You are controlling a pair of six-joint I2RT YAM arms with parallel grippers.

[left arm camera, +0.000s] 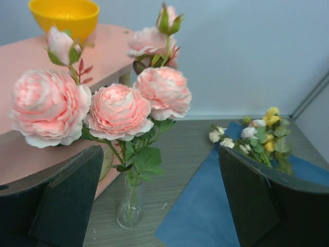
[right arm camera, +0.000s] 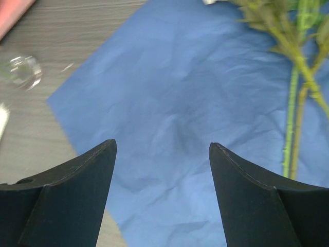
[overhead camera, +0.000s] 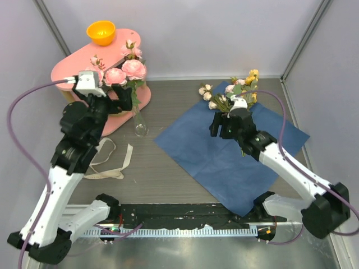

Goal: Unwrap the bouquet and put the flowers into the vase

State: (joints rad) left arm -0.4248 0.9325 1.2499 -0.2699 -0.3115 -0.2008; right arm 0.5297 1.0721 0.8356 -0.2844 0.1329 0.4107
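Several pink flowers (left arm camera: 118, 110) before left pincer (left arm camera: 159, 152)

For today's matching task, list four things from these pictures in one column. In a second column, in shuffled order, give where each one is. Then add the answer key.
Things:
1. pink flowers
2. blue paper
3. cream ribbon
4. orange bowl

Places:
A. on the pink stand
B. lying loose on the table
C. standing in the glass vase
D. spread flat under the yellow and cream flowers

Pairs: 1-C, 2-D, 3-B, 4-A
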